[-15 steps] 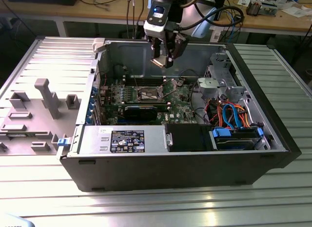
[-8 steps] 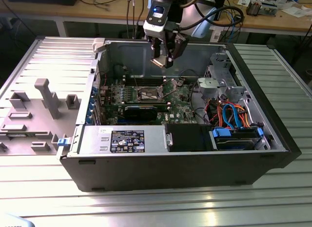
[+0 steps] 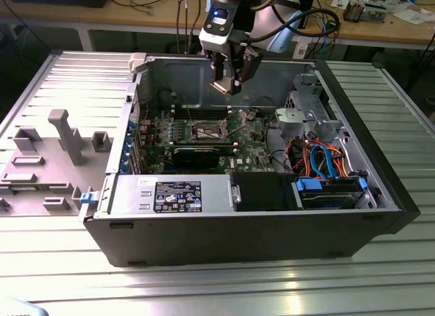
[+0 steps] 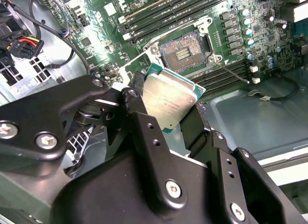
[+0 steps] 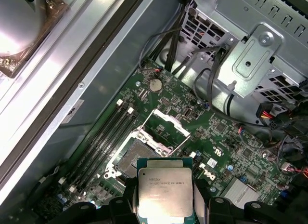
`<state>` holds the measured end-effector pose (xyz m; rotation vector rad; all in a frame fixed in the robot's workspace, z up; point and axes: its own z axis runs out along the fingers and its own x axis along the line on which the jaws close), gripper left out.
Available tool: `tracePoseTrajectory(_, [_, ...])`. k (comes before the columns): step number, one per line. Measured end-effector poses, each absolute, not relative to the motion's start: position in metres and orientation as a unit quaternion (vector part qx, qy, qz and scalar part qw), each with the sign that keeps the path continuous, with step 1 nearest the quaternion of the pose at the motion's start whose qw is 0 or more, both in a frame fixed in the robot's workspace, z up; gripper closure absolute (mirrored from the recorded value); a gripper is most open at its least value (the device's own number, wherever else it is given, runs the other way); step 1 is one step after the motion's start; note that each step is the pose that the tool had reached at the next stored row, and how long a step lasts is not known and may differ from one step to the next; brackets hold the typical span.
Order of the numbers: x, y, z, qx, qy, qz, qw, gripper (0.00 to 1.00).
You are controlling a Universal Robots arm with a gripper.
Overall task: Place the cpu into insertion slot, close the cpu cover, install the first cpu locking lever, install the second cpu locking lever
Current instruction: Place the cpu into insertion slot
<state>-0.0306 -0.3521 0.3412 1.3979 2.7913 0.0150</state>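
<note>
Cpu (image 5: 166, 190): we log it clamped by its edges in the gripper (image 3: 230, 83), held in the air above the open computer case (image 3: 380, 187). Insertion slot (image 5: 136, 155): bare, mid-board on the green motherboard (image 5: 226, 151). Cpu cover (image 5: 169, 124): raised.

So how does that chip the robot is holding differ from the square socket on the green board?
The cpu is held up in the gripper, above the green board; the insertion slot sits fixed in that board. The cpu has a flat silvery top; the insertion slot has a dark centre inside a grey metal rim. Both are square.
</note>
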Motion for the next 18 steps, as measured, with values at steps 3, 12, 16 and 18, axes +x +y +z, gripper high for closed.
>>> tracePoseTrajectory(3, [-0.0306, -0.3521, 0.3412, 0.449, 0.893, 0.005, 0.010, 0.45])
tracePoseTrajectory(12, [-0.0306, -0.3521, 0.3412, 0.455, 0.891, 0.005, 0.010, 0.45])
tracePoseTrajectory(16, [-0.0306, -0.3521, 0.3412, 0.457, 0.890, 0.005, 0.010, 0.45])
tracePoseTrajectory(18, [-0.0306, -0.3521, 0.3412, 0.458, 0.889, 0.005, 0.010, 0.45])
